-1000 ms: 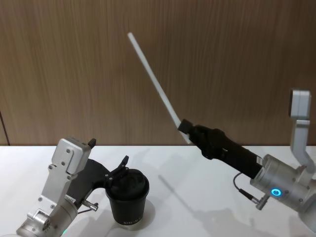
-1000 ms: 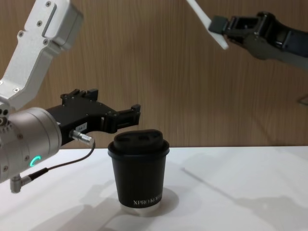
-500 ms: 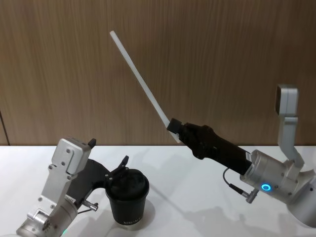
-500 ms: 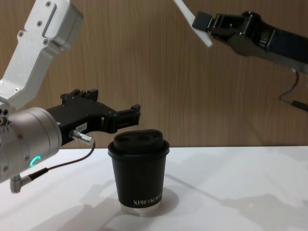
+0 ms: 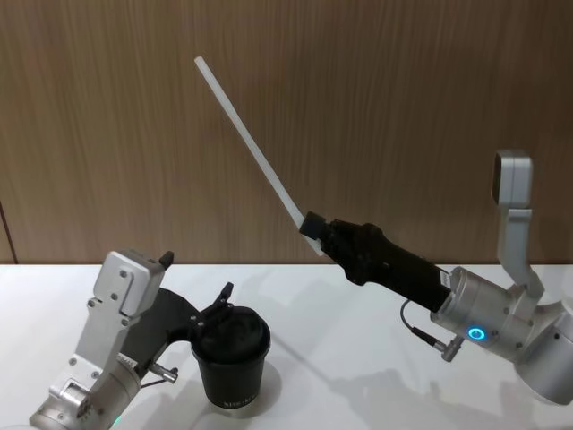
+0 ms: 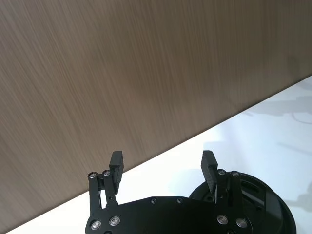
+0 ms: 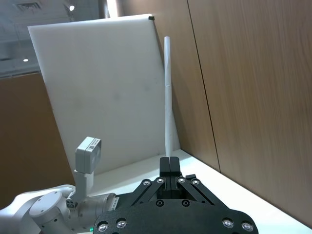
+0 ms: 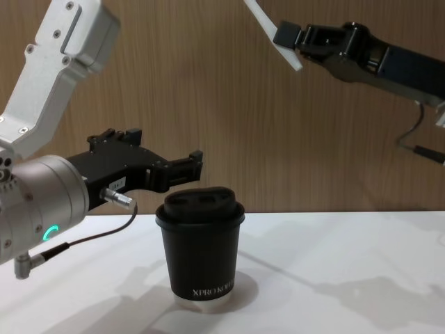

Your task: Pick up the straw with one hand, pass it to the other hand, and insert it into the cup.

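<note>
black left gripper (image 6: 163, 161) and right gripper (image 7: 168, 163) on silver cylindrical wrists (image 8: 42, 202) with ring lights (image 5: 472, 334), thin cables (image 8: 83, 240).

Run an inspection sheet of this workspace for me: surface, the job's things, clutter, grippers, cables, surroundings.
Surface: white table, bare around the cup.
Straw: in the air, slanting up toward the robot's left, gripped near its lower end.
Cup: upright on the table, lid on.
Clutter: nothing seen.
Left gripper: open, low, by the cup's lid.
Right gripper: shut on the straw, raised above the table.
Cables: left cable loops below its wrist; right cable hangs at its wrist.
Surroundings: wood wall behind.
</note>
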You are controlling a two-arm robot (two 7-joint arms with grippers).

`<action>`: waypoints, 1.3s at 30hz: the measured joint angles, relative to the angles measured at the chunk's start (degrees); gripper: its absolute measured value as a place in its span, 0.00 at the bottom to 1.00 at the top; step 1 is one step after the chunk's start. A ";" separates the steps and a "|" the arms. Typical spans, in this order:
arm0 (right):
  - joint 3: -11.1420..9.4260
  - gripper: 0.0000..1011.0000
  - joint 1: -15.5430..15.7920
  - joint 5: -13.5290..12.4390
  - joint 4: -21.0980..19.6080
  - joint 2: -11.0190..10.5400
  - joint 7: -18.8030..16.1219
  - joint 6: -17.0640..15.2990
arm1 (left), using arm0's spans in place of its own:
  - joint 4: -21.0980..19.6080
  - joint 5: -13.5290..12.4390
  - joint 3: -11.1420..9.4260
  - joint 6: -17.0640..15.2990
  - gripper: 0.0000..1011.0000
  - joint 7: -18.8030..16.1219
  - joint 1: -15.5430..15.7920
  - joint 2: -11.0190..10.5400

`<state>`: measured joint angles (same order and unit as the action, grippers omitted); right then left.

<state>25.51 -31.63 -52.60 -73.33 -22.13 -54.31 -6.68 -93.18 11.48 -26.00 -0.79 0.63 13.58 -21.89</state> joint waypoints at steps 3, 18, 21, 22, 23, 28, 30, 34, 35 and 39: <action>0.14 0.00 -0.22 0.08 0.35 0.06 -0.16 0.17 | -0.25 0.12 0.25 0.07 0.99 0.17 -0.04 -0.04; 0.42 0.00 -0.77 0.21 1.18 0.19 -0.47 0.54 | -3.96 6.06 3.18 1.46 0.99 6.84 1.16 -1.30; 0.44 0.00 -0.83 0.24 1.26 0.20 -0.51 0.59 | -4.47 7.91 3.78 1.63 0.99 8.95 1.77 -1.45; 0.45 0.00 -0.85 0.24 1.29 0.21 -0.52 0.61 | -4.62 8.88 4.05 1.70 0.99 10.02 2.04 -1.48; 0.45 0.00 -0.86 0.25 1.31 0.21 -0.52 0.62 | -4.69 9.55 4.17 1.73 0.99 10.76 2.18 -1.47; 0.48 0.00 -0.90 0.26 1.37 0.23 -0.55 0.65 | -4.76 13.60 5.09 1.87 0.99 14.78 3.18 -1.17; 0.49 0.00 -0.92 0.26 1.39 0.24 -0.56 0.65 | -4.66 14.78 5.33 1.90 0.99 15.85 3.42 -1.02; 0.51 0.00 -0.94 0.26 1.43 0.24 -0.58 0.67 | -4.02 18.57 6.01 1.98 0.99 18.82 4.02 -0.35; 0.53 0.00 -0.95 0.26 1.44 0.24 -0.58 0.68 | -4.02 18.57 6.01 1.98 0.99 18.82 4.02 -0.35; 0.53 0.00 -0.97 0.26 1.46 0.24 -0.60 0.69 | -3.24 22.47 6.62 2.19 0.99 21.34 4.37 0.52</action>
<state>26.04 -32.60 -52.34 -71.87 -21.88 -54.91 -5.99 -96.42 33.95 -19.37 1.40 21.96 17.95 -21.37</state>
